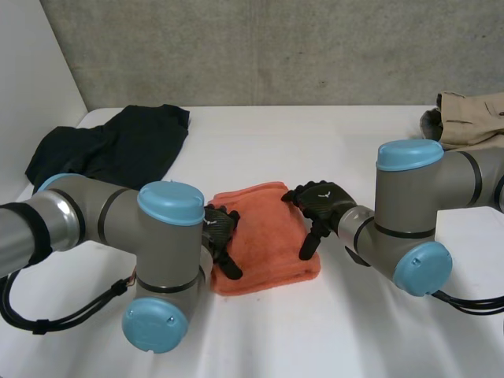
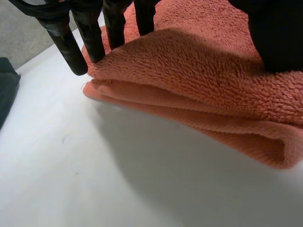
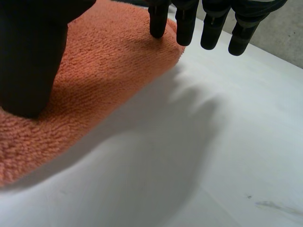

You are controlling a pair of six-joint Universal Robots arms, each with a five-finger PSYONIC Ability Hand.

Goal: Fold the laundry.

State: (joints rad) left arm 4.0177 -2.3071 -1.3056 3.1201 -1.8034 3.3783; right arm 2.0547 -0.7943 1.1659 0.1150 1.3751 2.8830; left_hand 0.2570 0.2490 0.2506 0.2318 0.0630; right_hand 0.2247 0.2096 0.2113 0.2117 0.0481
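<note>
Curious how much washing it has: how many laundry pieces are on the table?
3: a folded orange terry towel in the middle, a black garment far left, a beige garment far right. Others may be hidden.

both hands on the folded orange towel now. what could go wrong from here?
1. The left hand sits at the orange towel's open edge, where the stacked layers lie loose; a pinch there may take only the top layer and undo the fold.
2. The right hand's thumb presses the towel while its fingers hang at the edge, some over bare table; closing may miss cloth or drag the towel sideways.
</note>
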